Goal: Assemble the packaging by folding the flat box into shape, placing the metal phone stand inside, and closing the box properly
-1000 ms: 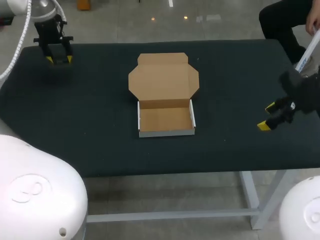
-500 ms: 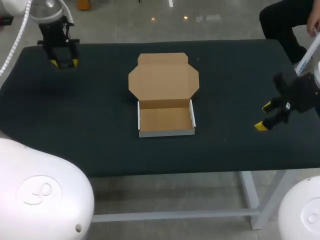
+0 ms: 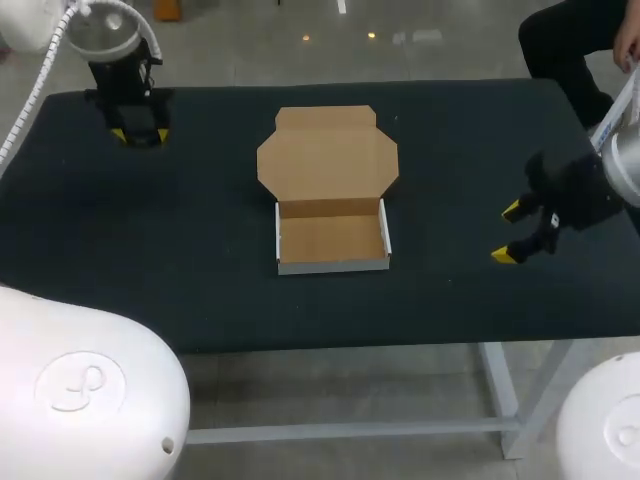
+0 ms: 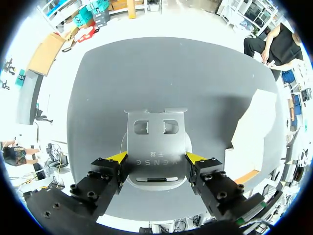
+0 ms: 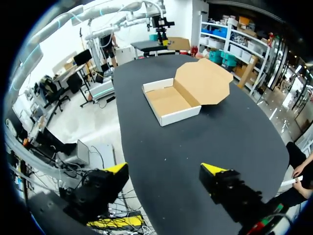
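My left gripper (image 3: pixel 140 134) holds the stand (image 4: pixel 156 144) tight between both fingers, over the far left corner of the table (image 3: pixel 200 250). It has moved a bit toward the box (image 3: pixel 333 265). My right gripper (image 3: pixel 507 233) is wide open and has come closer to the box, which sits open in the middle.

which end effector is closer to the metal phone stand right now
Left. The left end effector is shut on the metal phone stand; the right end effector is across the table, on the box's other side.
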`<state>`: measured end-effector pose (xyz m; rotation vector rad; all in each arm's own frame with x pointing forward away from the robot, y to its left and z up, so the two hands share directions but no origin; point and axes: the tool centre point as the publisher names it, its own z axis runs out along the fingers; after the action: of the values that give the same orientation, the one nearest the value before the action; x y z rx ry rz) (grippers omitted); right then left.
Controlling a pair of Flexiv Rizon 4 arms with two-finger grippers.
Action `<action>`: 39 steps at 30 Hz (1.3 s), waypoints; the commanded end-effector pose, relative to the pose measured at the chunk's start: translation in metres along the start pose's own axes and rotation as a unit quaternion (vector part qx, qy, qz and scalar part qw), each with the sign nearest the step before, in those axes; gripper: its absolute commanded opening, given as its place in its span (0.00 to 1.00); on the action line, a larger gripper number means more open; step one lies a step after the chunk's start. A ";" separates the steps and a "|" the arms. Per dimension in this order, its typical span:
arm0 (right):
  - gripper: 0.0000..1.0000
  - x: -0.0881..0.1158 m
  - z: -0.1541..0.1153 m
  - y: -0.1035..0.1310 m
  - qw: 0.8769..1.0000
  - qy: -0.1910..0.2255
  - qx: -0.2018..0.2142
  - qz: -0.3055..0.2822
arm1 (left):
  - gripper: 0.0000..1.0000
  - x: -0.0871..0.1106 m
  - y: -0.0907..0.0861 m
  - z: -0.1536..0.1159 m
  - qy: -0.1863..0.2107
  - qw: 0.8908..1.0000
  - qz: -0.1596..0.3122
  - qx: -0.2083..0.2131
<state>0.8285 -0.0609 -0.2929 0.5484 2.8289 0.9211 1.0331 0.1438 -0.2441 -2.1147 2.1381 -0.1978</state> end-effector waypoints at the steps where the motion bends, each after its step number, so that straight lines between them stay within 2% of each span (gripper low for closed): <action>1: 1.00 -0.007 0.013 -0.005 1.000 0.018 -0.021 -0.012 | 0.00 0.002 0.007 -0.003 -0.002 0.999 0.000 0.047; 7: 1.00 -0.009 0.022 -0.004 0.998 0.041 -0.022 -0.031 | 0.00 0.004 0.009 -0.006 -0.002 0.999 0.001 0.045; 15: 1.00 -0.009 0.023 -0.004 0.998 0.041 -0.021 -0.031 | 0.00 0.012 0.017 -0.013 -0.002 0.999 -0.001 0.046; 25: 1.00 -0.009 0.023 -0.004 0.998 0.041 -0.021 -0.031 | 0.00 0.031 0.026 -0.023 -0.006 0.999 0.002 0.049; 30: 1.00 -0.009 0.023 -0.004 0.998 0.041 -0.021 -0.031 | 0.00 0.045 0.029 -0.024 -0.009 0.999 0.008 0.039; 39: 1.00 -0.009 0.023 -0.004 0.998 0.041 -0.021 -0.031 | 0.00 0.088 0.035 -0.032 -0.009 0.998 0.042 0.035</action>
<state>0.8410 -0.0531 -0.3149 0.4279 2.8721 1.0040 0.9931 0.0675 -0.2229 -1.9904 2.1872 -0.2763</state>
